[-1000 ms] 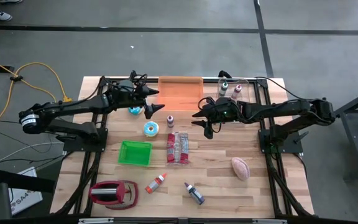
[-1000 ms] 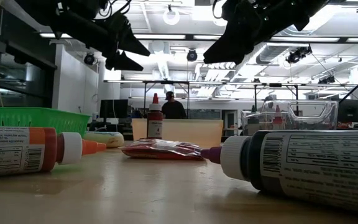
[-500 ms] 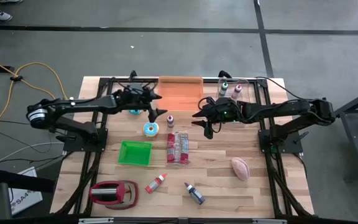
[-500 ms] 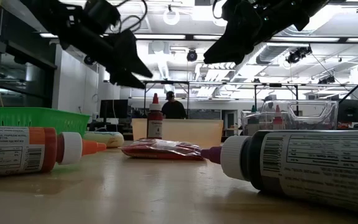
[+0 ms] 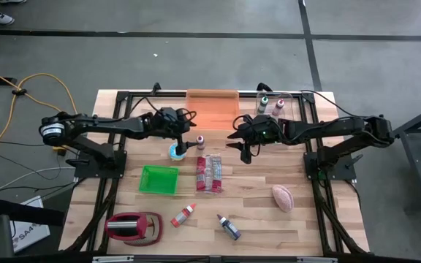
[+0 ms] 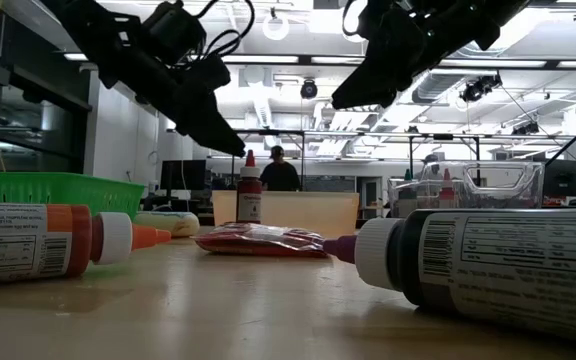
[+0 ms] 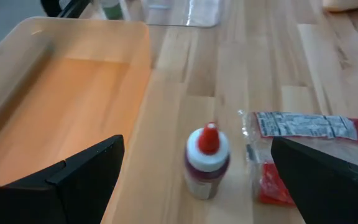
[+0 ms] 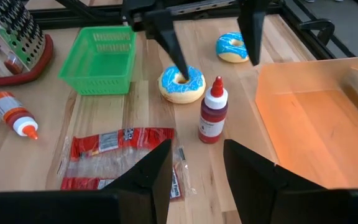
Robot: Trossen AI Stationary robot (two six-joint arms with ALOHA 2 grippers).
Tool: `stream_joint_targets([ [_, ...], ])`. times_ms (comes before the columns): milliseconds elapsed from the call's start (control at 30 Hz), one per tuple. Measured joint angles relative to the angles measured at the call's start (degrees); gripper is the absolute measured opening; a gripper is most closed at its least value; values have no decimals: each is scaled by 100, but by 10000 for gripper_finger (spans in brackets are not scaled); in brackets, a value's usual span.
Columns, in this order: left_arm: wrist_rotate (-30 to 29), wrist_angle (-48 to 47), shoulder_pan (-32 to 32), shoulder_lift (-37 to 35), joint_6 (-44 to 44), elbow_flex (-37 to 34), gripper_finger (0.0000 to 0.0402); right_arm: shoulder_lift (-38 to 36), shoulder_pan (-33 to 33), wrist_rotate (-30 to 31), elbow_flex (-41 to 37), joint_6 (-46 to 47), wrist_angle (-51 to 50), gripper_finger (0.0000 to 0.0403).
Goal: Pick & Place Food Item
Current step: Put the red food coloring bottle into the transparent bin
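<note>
A blue-iced donut (image 5: 177, 151) lies flat on the table, and a second one (image 8: 232, 48) lies beyond it. A red food packet (image 5: 209, 173) lies flat at the middle. A pink food item (image 5: 283, 197) rests at the near right. My left gripper (image 5: 184, 139) hangs open and slanted down above the table, just over the first donut (image 8: 182, 84) and facing a small red-capped bottle (image 7: 207, 163) that stands upright. My right gripper (image 5: 241, 146) hovers right of that bottle, fingers a narrow gap apart (image 8: 197, 149), nothing between them.
An orange tray (image 5: 212, 108) sits at the far middle, with a clear container of bottles (image 5: 272, 104) to its right. A green basket (image 5: 158, 179) stands left of the packet. Two bottles (image 5: 183, 215) (image 5: 229, 227) lie near the front, and a grater (image 5: 132, 226) at the near left.
My left gripper has come down and toward the table's near edge and right, from beside the orange tray to over the donut and bottle. Its wrist has rolled on the way, and it has stayed open.
</note>
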Motion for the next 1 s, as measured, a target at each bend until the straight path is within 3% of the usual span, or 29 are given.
stream_joint_targets([
  [500,-61,-20,-118,43,-205,2,398,0,-2,0,0,0,4,133],
  [1000,-60,306,-118,969,-754,9,398,0,0,-2,-2,50,-2,133],
])
